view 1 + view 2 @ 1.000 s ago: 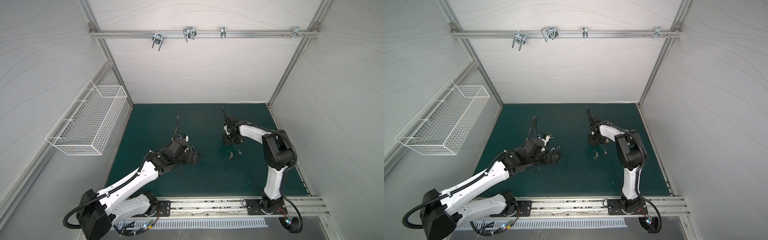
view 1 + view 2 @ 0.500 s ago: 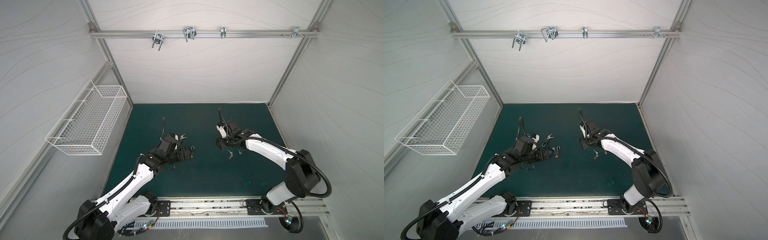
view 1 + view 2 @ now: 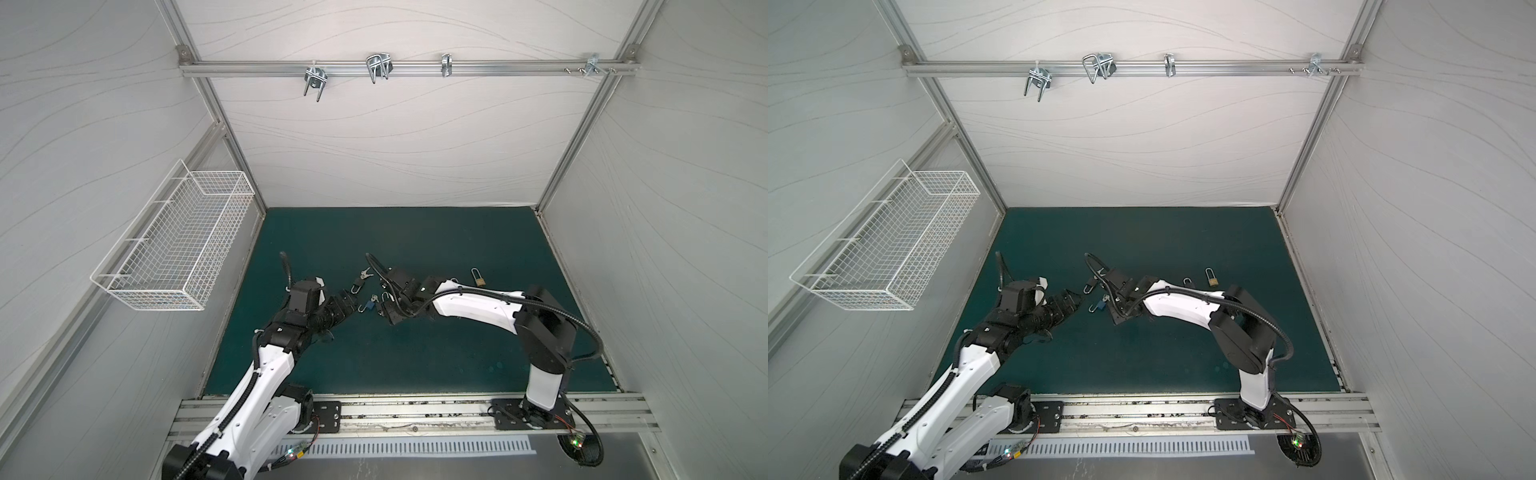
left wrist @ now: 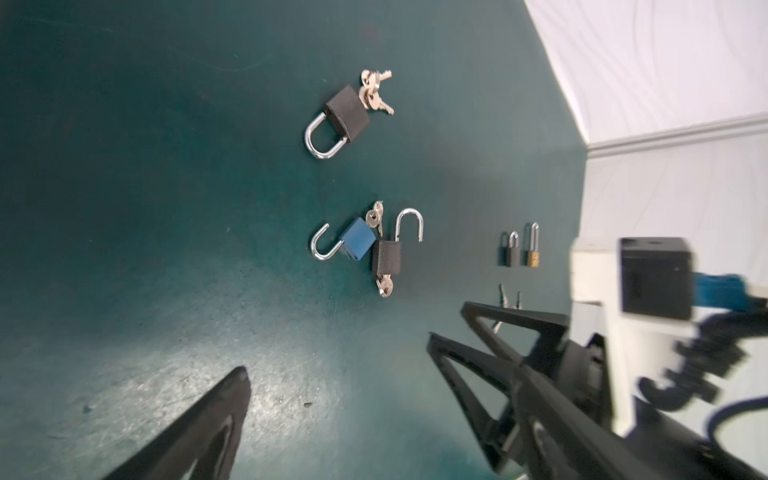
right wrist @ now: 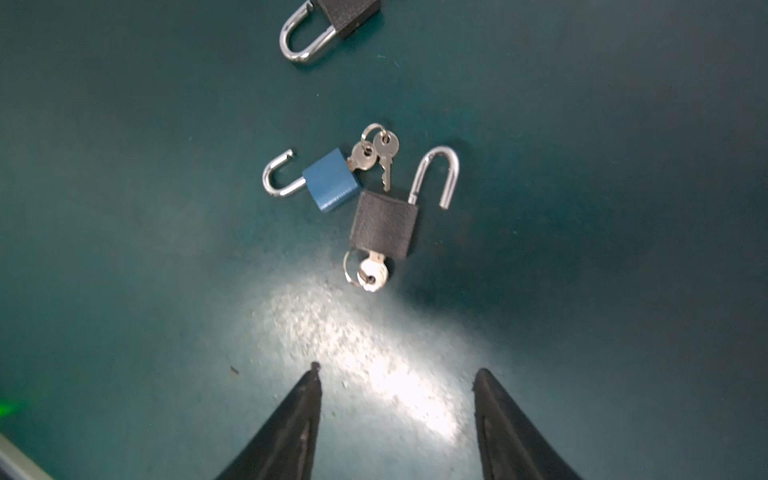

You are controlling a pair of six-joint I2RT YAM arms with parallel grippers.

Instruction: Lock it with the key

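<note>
Right gripper [image 5: 395, 370] open, empty. Black padlock [image 5: 384, 226], shackle open, key [image 5: 372, 272] inserted, lies just ahead of its tips, right beside the blue padlock [image 5: 330, 178]. Left gripper [image 3: 351, 302] wide open, empty, blue padlock just ahead.

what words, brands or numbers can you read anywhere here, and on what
No text can be read in any view.
blue padlock: no marking shows on its body.
black padlock: plain textured face, no lettering visible.
key in the black padlock: any stamp is too blurred to read.
brass padlock: too small to read.
</note>
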